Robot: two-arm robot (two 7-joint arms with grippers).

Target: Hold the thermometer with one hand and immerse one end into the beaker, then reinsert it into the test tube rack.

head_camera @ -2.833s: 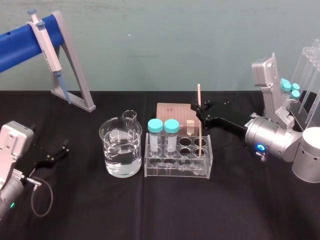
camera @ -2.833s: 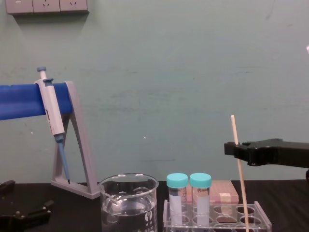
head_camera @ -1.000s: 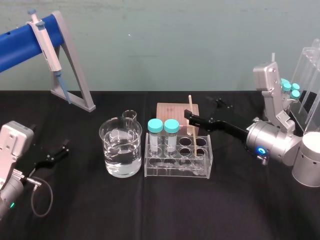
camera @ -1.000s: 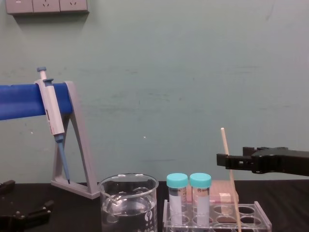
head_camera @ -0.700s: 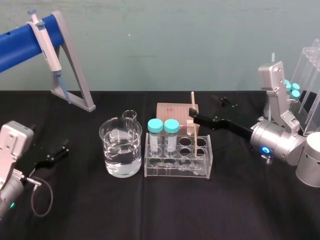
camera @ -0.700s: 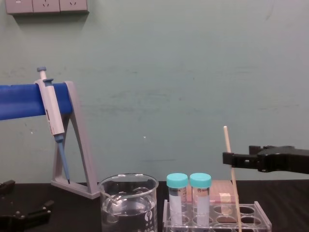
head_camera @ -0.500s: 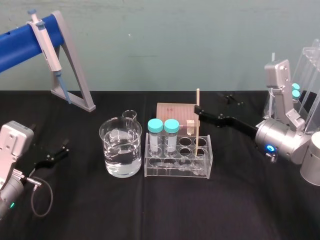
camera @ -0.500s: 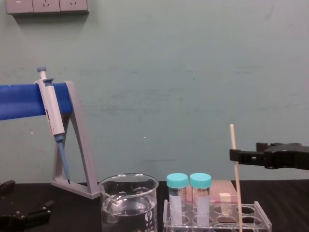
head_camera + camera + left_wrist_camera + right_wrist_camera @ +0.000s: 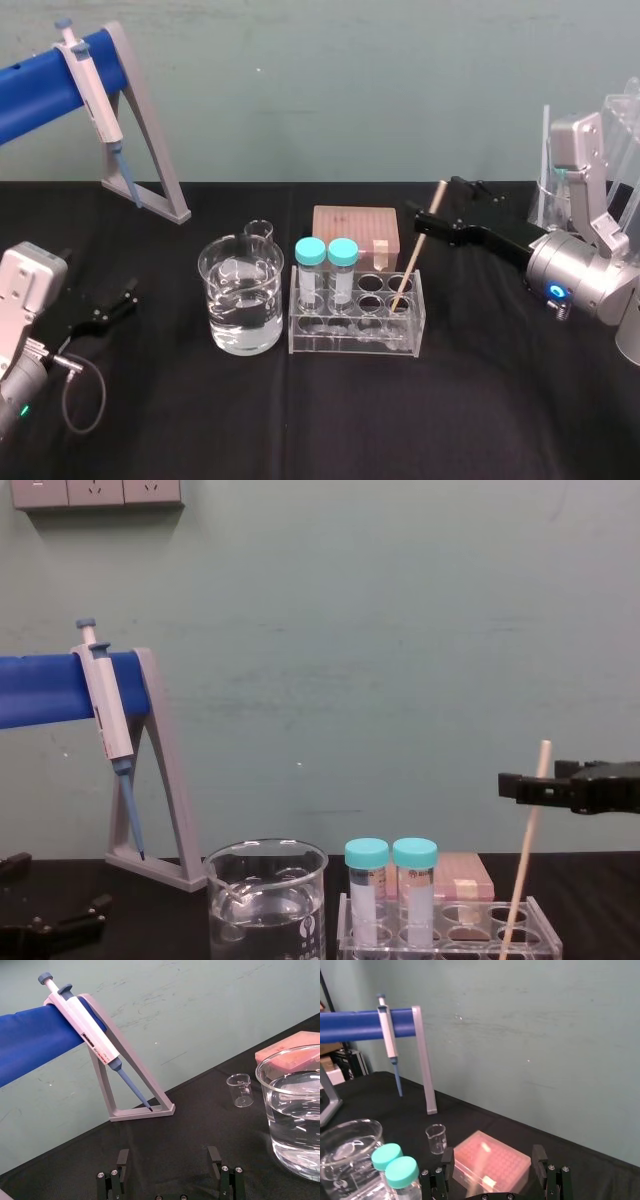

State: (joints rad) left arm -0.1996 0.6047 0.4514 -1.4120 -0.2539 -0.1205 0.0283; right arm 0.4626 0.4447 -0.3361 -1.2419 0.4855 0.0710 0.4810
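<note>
Thermometer [image 9: 410, 262] leaning tilted in test tube rack [image 9: 352, 345], top between right gripper's [image 9: 432, 200] parted fingers; capped tubes [image 9: 327, 262], beaker [image 9: 241, 310] standing leftward; left gripper [image 9: 108, 308] resting spread near table's left edge.

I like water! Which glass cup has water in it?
The big beaker left of the test tube rack. It holds clear water, while the tiny beaker behind it looks empty.

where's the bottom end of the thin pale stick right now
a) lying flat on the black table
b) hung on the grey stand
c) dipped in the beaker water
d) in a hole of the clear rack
d: the stick leans with its lower end in a hole at the right end of the rack, apart from the beaker, its top by the open right gripper.
</note>
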